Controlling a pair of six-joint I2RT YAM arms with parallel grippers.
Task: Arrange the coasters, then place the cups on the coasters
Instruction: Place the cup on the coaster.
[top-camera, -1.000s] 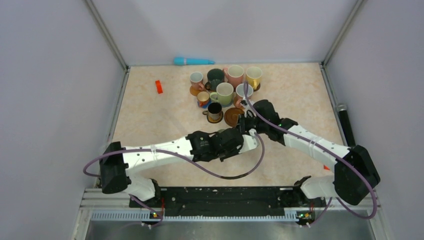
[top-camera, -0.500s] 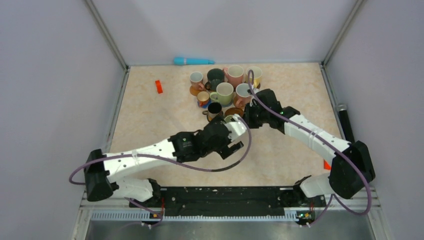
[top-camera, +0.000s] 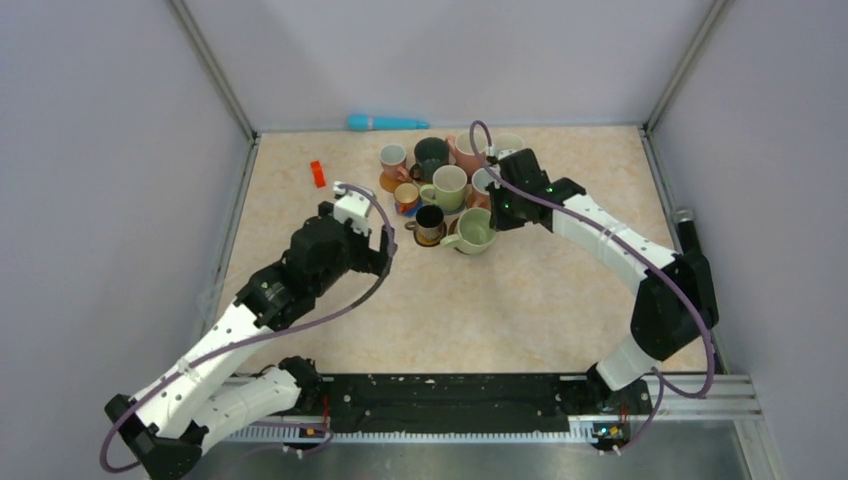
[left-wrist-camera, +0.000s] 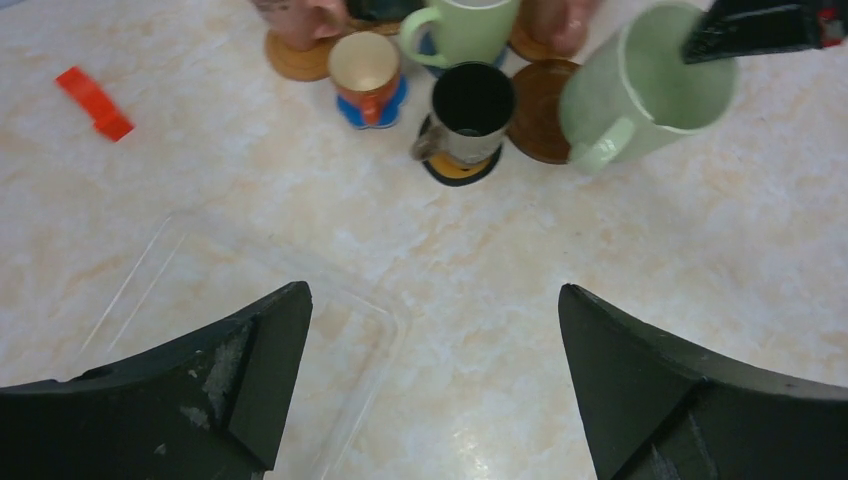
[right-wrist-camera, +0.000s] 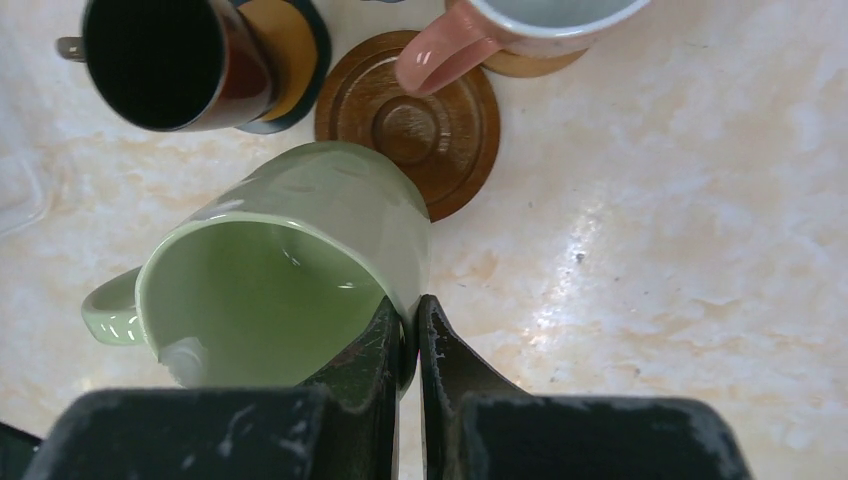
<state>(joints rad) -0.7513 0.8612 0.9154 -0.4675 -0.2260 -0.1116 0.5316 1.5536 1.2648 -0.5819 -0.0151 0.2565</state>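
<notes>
My right gripper (right-wrist-camera: 410, 330) is shut on the rim of a pale green cup (right-wrist-camera: 280, 260), one finger inside and one outside. The cup (top-camera: 475, 232) hangs tilted over the near edge of a bare brown coaster (right-wrist-camera: 420, 120). Beside it, a black cup (right-wrist-camera: 160, 60) stands on a black-rimmed coaster (left-wrist-camera: 455, 168). The other cups (top-camera: 448, 185) cluster on coasters behind. My left gripper (left-wrist-camera: 432, 295) is open and holds nothing. It hovers over the table left of the cluster (top-camera: 378, 240).
A small red block (top-camera: 318, 173) lies at the back left, and a blue object (top-camera: 385, 122) rests against the back wall. A clear plastic tray (left-wrist-camera: 250, 300) lies under my left gripper. A black cylinder (top-camera: 690, 250) sits outside the right rail.
My left gripper opened and drew back left, away from the cluster. My right gripper closed on the pale green cup's rim and now holds it alone by the brown coaster.
</notes>
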